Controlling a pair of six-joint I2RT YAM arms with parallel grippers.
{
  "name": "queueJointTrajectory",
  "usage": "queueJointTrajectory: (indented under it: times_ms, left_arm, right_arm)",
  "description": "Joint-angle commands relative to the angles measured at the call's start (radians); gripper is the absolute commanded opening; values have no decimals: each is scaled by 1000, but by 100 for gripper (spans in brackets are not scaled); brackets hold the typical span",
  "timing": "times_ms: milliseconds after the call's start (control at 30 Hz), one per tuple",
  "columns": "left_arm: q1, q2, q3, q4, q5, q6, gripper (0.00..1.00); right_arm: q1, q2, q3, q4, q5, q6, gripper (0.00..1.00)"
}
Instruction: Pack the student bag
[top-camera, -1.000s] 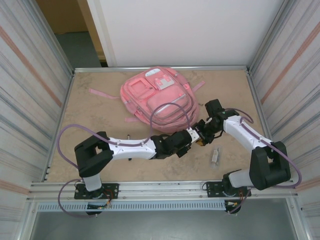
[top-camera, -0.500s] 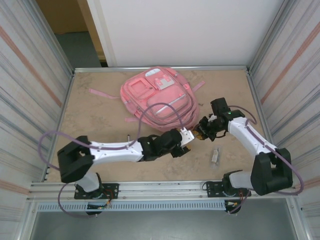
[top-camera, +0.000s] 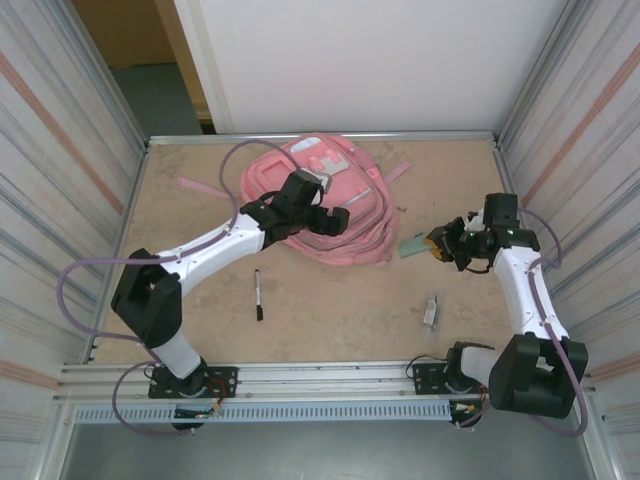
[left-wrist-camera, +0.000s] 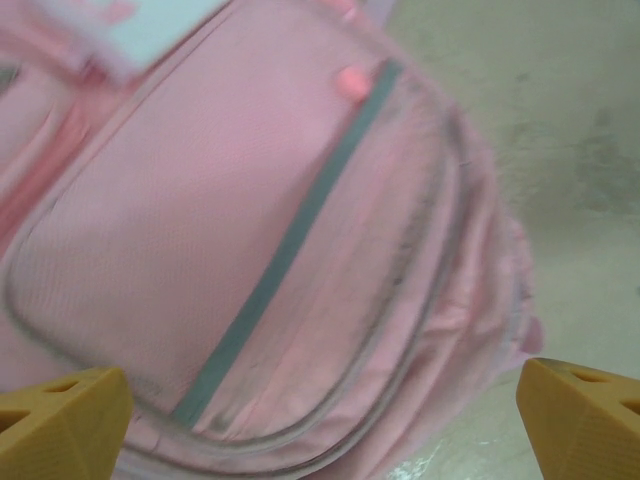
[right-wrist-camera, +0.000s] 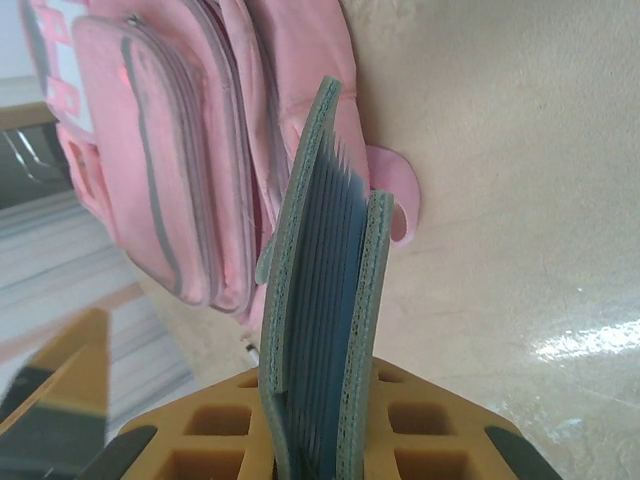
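Note:
The pink student bag (top-camera: 330, 205) lies flat at the back middle of the table, front pockets up. My left gripper (top-camera: 322, 216) hovers over its front pocket, open, with nothing between the fingers. In the left wrist view the bag's grey-zipped pocket (left-wrist-camera: 270, 250) lies below the gripper (left-wrist-camera: 320, 440), and the two orange fingertips (left-wrist-camera: 60, 420) stand far apart. My right gripper (top-camera: 440, 246) is to the right of the bag, shut on a small grey-green notebook (top-camera: 412, 246). In the right wrist view the notebook (right-wrist-camera: 320, 300) stands edge-on between the orange fingers (right-wrist-camera: 200, 440), with the bag (right-wrist-camera: 190, 150) beyond it.
A black pen (top-camera: 258, 295) lies on the table in front of the bag. A small grey object (top-camera: 431, 312) sits near the front right. A loose pink strap (top-camera: 200, 187) trails left of the bag. Metal walls close in the table on both sides.
The left gripper opened beside the right gripper and swung back over the bag. The right gripper shut on the notebook and carried it right.

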Motion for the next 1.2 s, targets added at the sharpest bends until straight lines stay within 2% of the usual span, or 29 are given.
queueJointTrajectory:
  times_ms: [0,67,167,233,400,500,733,767,867,900,1033,1167]
  left_arm:
    - [29,19,19,-111,-3,-228,99]
    - [41,37,33,-140,-4,-299,98]
    - [43,51,23,-137,-11,-369,88]
    - [45,69,18,-104,-18,-378,82]
    - [70,159,80,-91,52,-377,76]
    - [72,181,82,-70,41,-381,64]
    - [77,170,49,-31,40,-426,61]
    - [78,168,50,-35,41,-432,57]
    - [80,134,28,-7,45,-461,18]
    - [80,120,20,9,51,-468,12]
    - [80,-6,-38,101,113,-534,7]
    - [81,-145,-134,228,109,-714,0]
  right_arm:
    - [-14,12,14,23,-76,-40,15]
    - [-14,20,15,21,-78,-48,15]
    - [-14,38,5,36,-86,-39,15]
    - [-14,50,5,39,-103,-42,15]
    - [-13,42,-6,38,-85,-36,14]
    - [-13,37,5,2,-77,-64,14]
    - [-13,11,-24,10,-78,-62,14]
    - [-12,9,-32,24,-83,-49,14]
    - [9,14,-54,91,-114,-7,14]
    - [23,19,-57,113,-124,-2,14]
    - [114,49,-50,223,-154,-2,15]
    - [231,99,-44,357,-171,-17,15]
